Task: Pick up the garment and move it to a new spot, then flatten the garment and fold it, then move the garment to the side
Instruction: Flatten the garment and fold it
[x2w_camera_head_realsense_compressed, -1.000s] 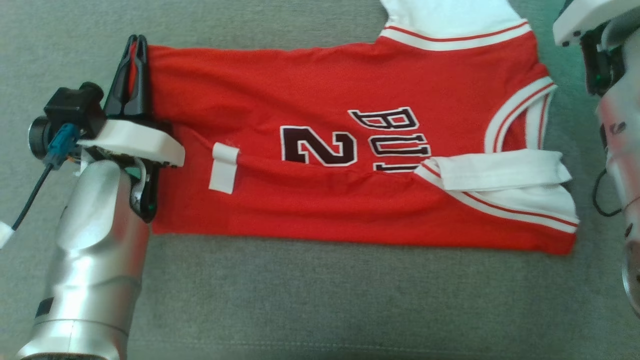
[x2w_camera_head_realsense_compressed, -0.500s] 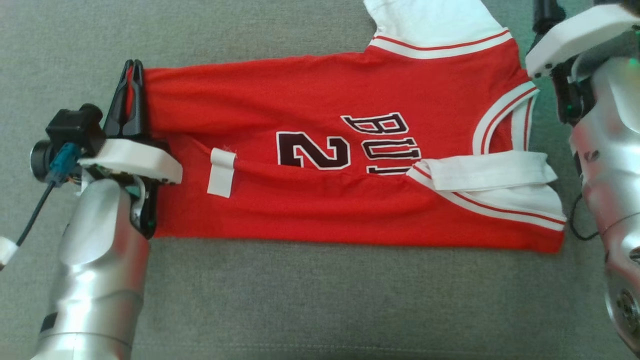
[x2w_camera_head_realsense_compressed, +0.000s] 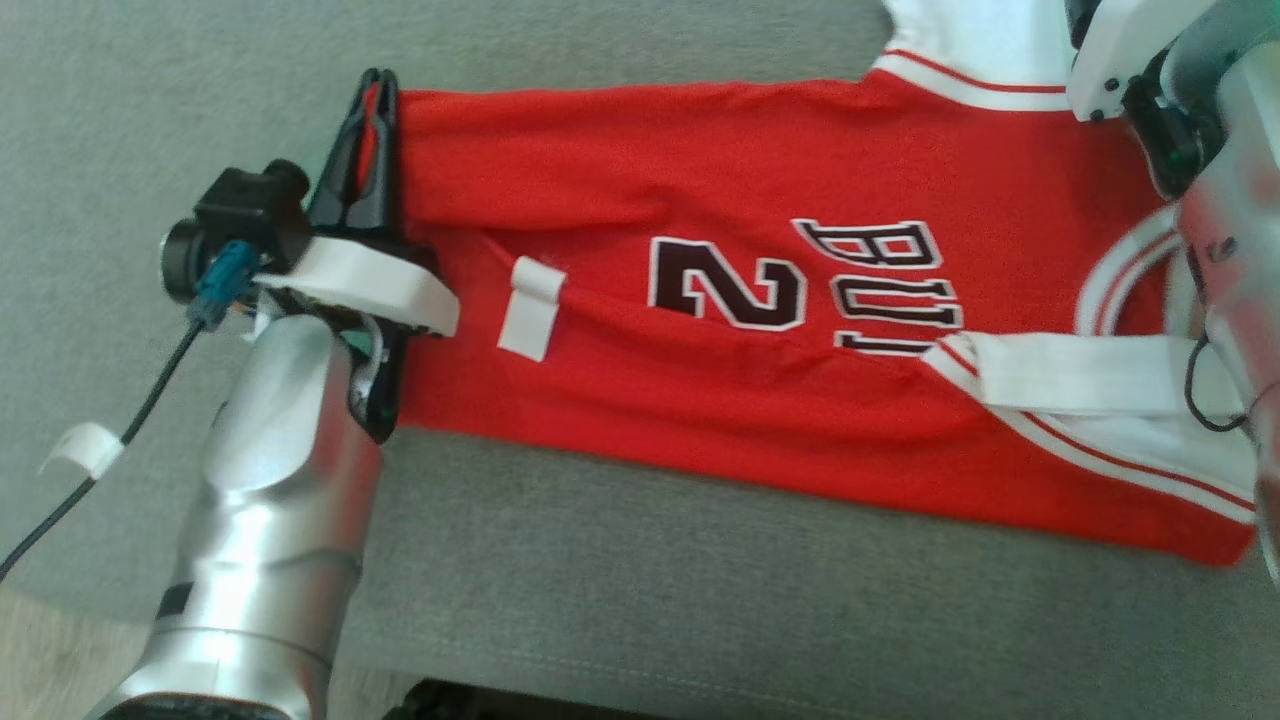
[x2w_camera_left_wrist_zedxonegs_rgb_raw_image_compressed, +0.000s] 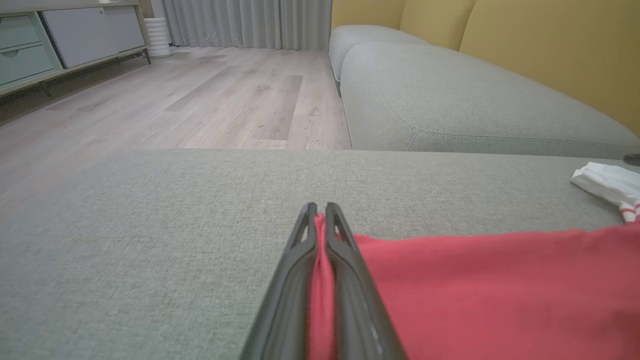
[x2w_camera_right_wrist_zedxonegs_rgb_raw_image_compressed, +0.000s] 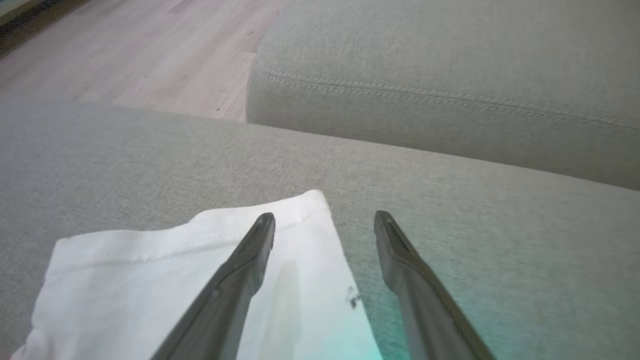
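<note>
While the left gripper (x2w_camera_left_wrist_zedxonegs_rgb_raw_image_compressed: 319, 209) clamps the hem of a red basketball jersey (x2w_camera_head_realsense_compressed: 700, 400), which stretches away to the right of its fingers (x2w_camera_left_wrist_zedxonegs_rgb_raw_image_compressed: 294, 270) across a grey sofa cushion (x2w_camera_head_realsense_compressed: 650, 620), the right gripper (x2w_camera_right_wrist_zedxonegs_rgb_raw_image_compressed: 325, 220) hangs with fingers (x2w_camera_right_wrist_zedxonegs_rgb_raw_image_compressed: 240, 270) parted above the white shoulder panel (x2w_camera_right_wrist_zedxonegs_rgb_raw_image_compressed: 150, 280). Light, limp and easily bunched, the fabric likely handles best pinched at hem and shoulder edges, kept taut.

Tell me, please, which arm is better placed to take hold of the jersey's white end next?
Right. The right pincer is open above the white end of the garment, probably needing only to lower and close. The left pincer is shut on the hem at the opposite end.
</note>
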